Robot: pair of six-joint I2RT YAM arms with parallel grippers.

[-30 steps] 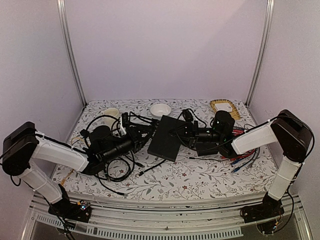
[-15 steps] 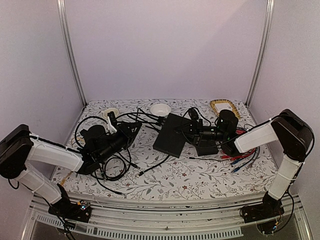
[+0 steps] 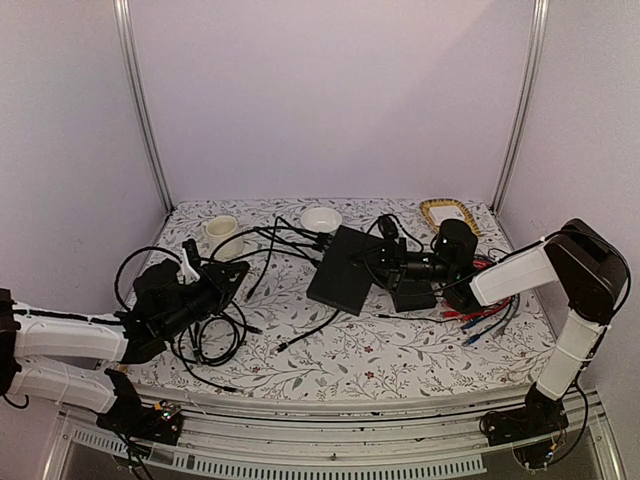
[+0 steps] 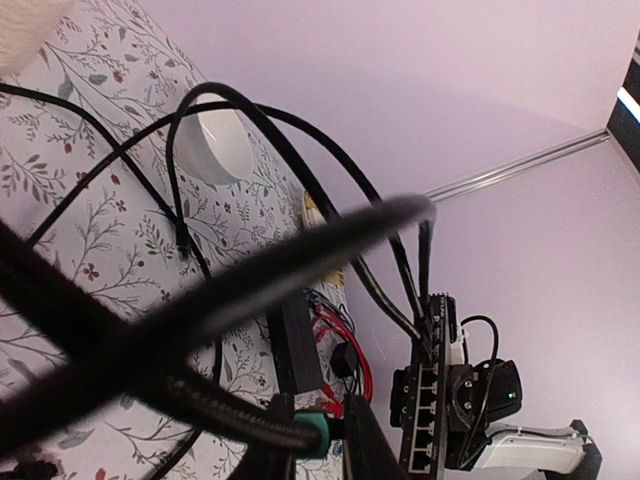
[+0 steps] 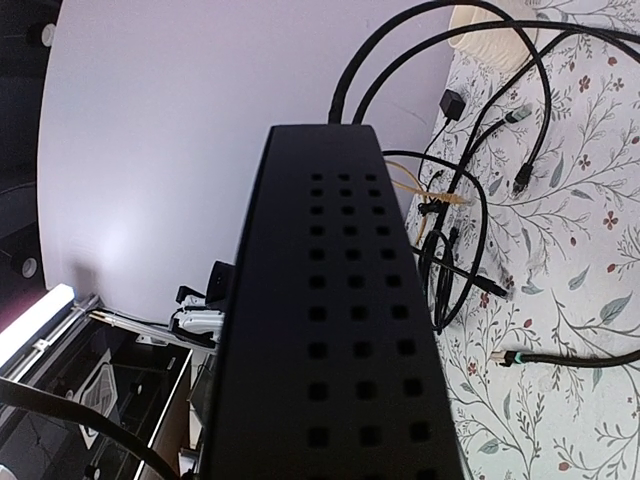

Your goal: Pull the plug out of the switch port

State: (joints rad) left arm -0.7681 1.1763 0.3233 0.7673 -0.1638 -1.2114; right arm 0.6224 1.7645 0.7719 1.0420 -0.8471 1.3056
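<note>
The switch [image 3: 343, 270] is a flat black box near the table's middle, its near end tilted up. My right gripper [image 3: 378, 262] is shut on its right edge. In the right wrist view the switch's vented face [image 5: 345, 330] fills the frame and hides the fingers. My left gripper [image 3: 235, 272] is well to the left of the switch, shut on a green-booted plug [image 4: 322, 432] whose black cable trails off. The left wrist view shows the port row [image 4: 425, 420], its near ports bare, with other cables still entering the far end [image 4: 424, 312].
A second, shorter black box [image 3: 412, 295] lies right of the switch beside red and blue cables [image 3: 487, 316]. A white bowl [image 3: 321, 219], a cup [image 3: 222, 228] and a yellow-rimmed dish [image 3: 445, 212] sit at the back. Black cable loops [image 3: 215, 335] and a loose plug end [image 5: 508, 358] lie near.
My left arm has drawn back to the left, away from the switch, taking the plug and its cable along. The right gripper shifted the switch slightly back and right.
</note>
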